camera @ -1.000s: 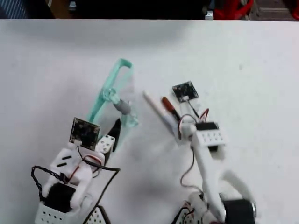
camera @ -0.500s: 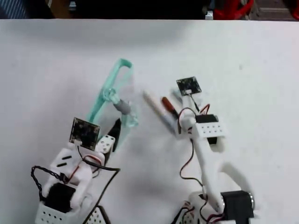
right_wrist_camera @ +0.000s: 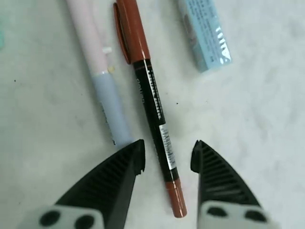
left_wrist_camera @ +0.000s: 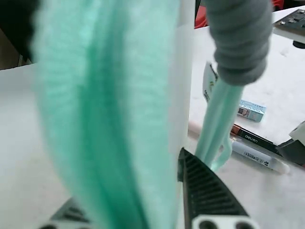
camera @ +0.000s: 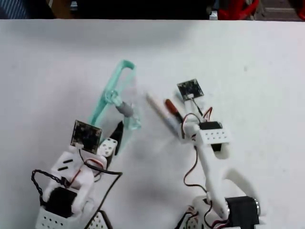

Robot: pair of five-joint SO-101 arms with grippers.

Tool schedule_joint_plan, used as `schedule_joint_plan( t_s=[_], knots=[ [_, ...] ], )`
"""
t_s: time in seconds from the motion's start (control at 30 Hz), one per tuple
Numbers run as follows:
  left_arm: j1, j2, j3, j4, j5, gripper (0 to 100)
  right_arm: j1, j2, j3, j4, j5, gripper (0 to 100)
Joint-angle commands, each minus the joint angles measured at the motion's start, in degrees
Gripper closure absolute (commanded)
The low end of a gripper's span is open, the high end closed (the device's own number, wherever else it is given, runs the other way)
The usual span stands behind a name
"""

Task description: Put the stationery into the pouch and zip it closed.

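Pouch, mint green, lies on the white bench left of centre, its long edge running from near left to far right. You will find the left hand at the near end of the pouch, clenched on the pouch fabric; in the left wrist view the green material fills the space between the jaws. A grey ribbed cylinder sits against the right side of the pouch, just beyond the left hand.

Locate the stationery at bench centre, right of the pouch and apart from it. A pink and pale blue pen and a red-brown and black pen lie side by side, almost touching. A small light blue box lies just to the right of the pens.

Note the right hand: it is released, jaws spread, and straddles the near end of the red-brown and black pen. You cannot tell whether the fingertips touch the bench.
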State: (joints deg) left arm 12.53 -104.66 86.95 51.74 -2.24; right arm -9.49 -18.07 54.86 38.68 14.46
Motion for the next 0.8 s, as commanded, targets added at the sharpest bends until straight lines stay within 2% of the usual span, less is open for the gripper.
schedule_joint_plan(
  t_s=[0.0,0.1,0.13,0.23,0.4,0.43,0.5,0.53,0.57,0.63,0.77],
  knots=[
    [0.92,0.13,-0.26,-1.41,-0.26,85,0.57,-2.77,-0.26,-0.92,0.44,89.6],
    [0.92,0.13,-0.26,-1.41,-0.26,85,0.57,-2.59,-0.18,-0.92,0.79,76.2],
    [0.92,0.13,-0.26,-1.41,-0.26,85,0.13,-2.42,-0.18,-0.92,0.97,78.0],
    [0.92,0.13,-0.18,-1.41,-0.26,85,0.57,-2.68,-0.18,-0.92,1.85,99.8],
    [0.92,0.13,1.41,-2.99,-0.35,85,1.98,-2.59,-0.09,-1.89,-1.14,78.9],
    [0.92,0.13,1.49,-3.08,-0.35,85,1.80,-2.59,0.09,-1.63,-0.97,80.7],
    [0.92,0.13,1.49,-3.08,-0.35,85,2.15,-2.77,0.26,-1.80,-0.88,98.1],
    [0.92,0.13,1.49,-3.08,-0.35,85,2.33,-2.77,0.26,-1.98,-0.97,98.8],
    [0.92,0.13,1.49,-3.08,-0.35,85,2.33,-2.77,0.26,-2.07,-1.23,93.4],
    [0.92,0.13,1.49,-3.08,-0.35,85,2.33,-2.77,0.26,-2.07,-1.14,90.3],
    [0.92,0.13,1.49,-3.08,-0.35,85,2.15,-2.77,0.26,-1.98,-0.79,93.0]
  ],
)
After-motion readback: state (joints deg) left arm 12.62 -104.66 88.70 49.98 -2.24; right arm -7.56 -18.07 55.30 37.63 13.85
